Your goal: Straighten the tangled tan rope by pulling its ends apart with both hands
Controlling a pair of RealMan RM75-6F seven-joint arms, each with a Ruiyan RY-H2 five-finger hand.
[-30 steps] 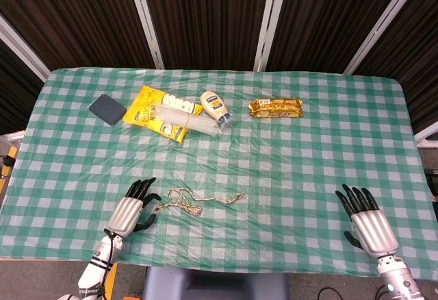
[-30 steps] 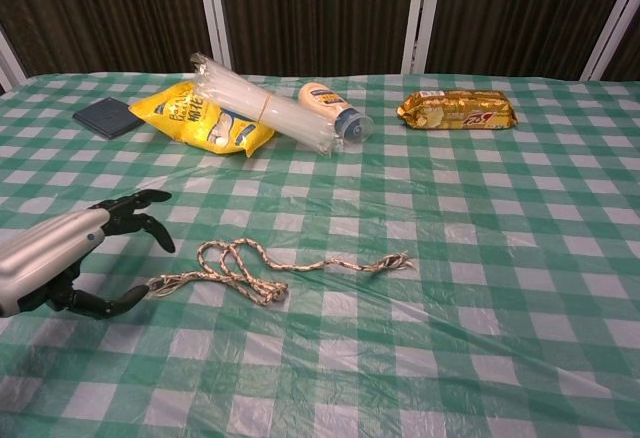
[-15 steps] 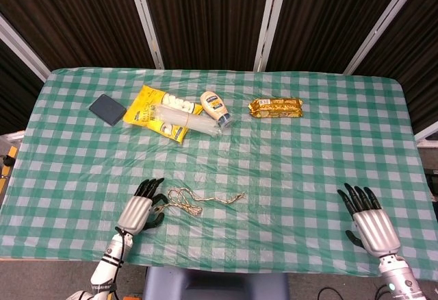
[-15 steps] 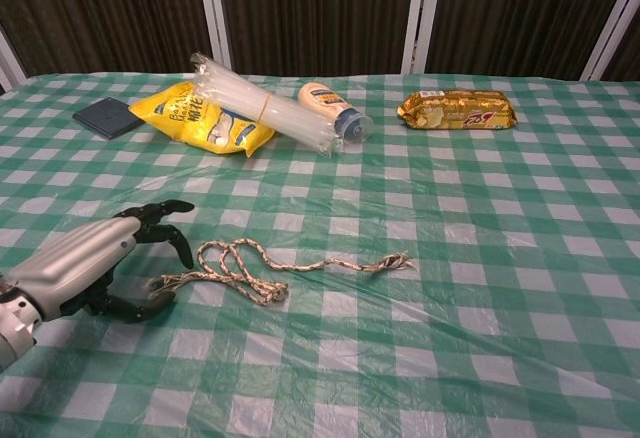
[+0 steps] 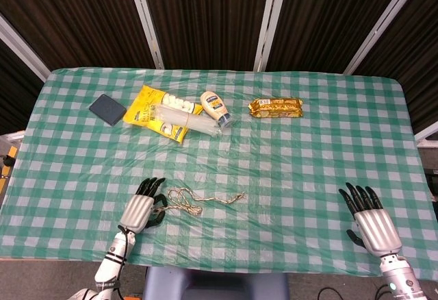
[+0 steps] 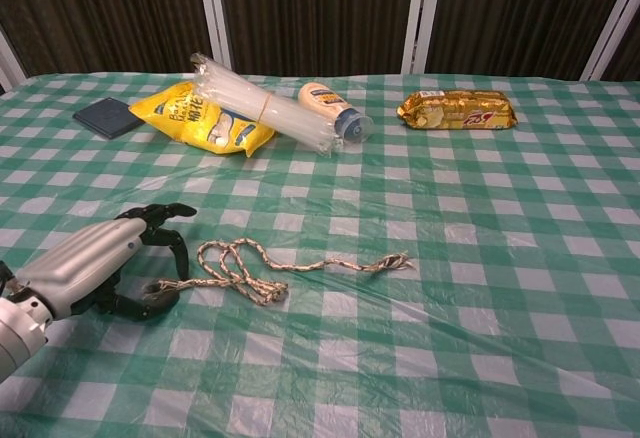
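The tan rope lies on the checked cloth near the front edge, looped at its left and trailing right to a frayed end. My left hand sits at the rope's left end. Its curled fingers are above the frayed tip and its thumb below, with a small gap between them. My right hand hovers far to the right near the front edge with its fingers spread, holding nothing. The chest view does not show it.
At the back lie a yellow snack bag, a bundle of clear tubes, a mayonnaise bottle, a gold biscuit packet and a dark pad. The table's front edge runs just behind both hands.
My left hand has slid right to the rope's left end and its fingers have curled in around the tip. The right hand has barely shifted.
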